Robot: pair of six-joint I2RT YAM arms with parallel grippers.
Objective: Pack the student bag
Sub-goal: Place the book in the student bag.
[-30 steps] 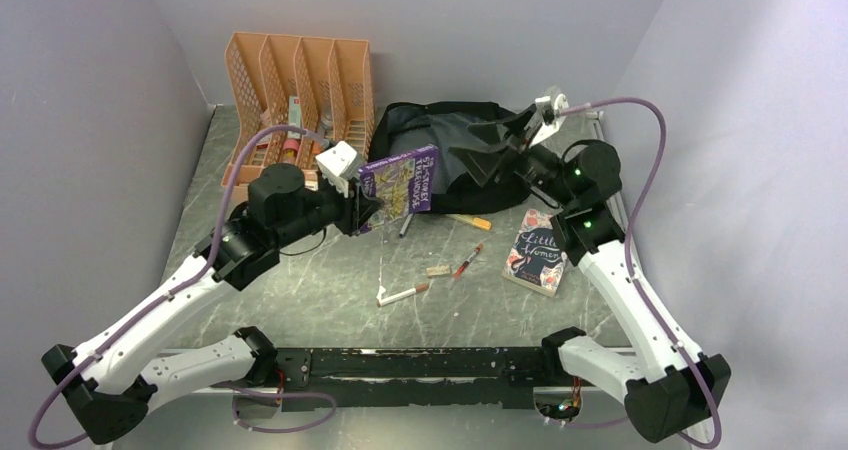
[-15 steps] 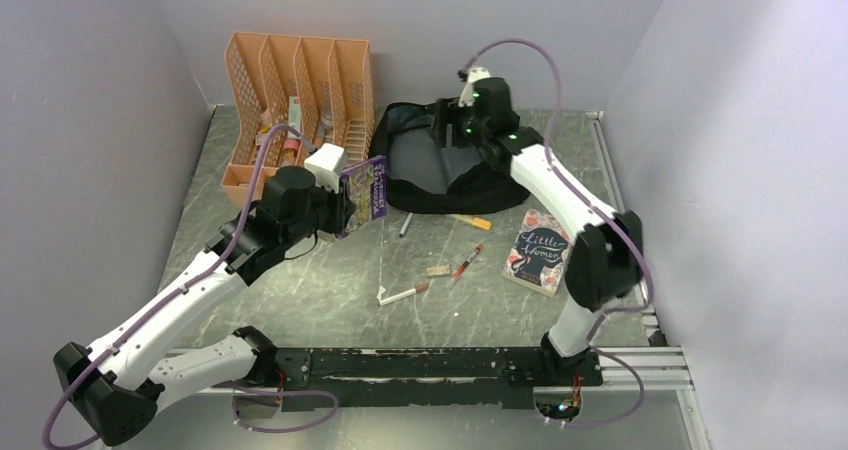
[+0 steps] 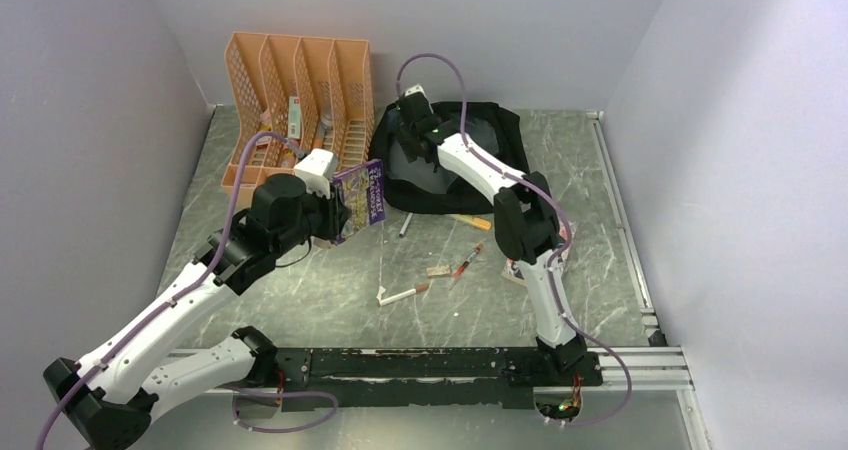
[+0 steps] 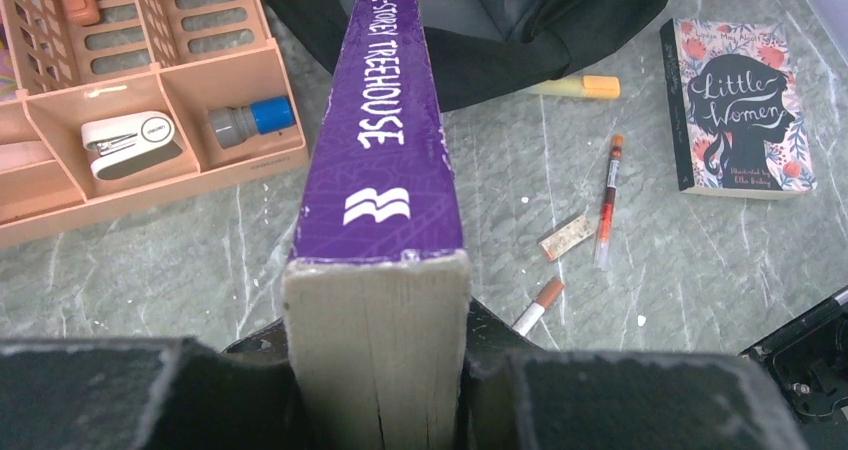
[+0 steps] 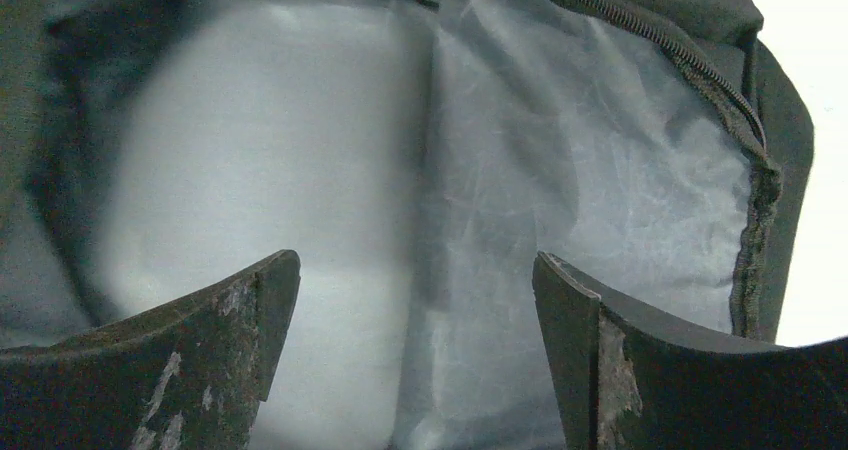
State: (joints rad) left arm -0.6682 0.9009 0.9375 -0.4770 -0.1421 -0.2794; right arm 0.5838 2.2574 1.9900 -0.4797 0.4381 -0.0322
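hidden: we catch only a corner of the Little Women book [image 3: 511, 267] behind the right arm [image 3: 525, 220] | cut off: title on the purple book [image 4: 385, 140] leaves our left wrist view at top | blurred: student bag [image 5: 330, 170] lining | too small: contents of the organizer [image 3: 300, 80]

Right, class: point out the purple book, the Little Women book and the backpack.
purple book [image 4: 385, 130]: left wrist view, on its spine.
Little Women book [image 4: 740, 105]: left wrist view, on its front cover.
backpack [image 3: 505, 135]: top view, on its black right-hand fabric.
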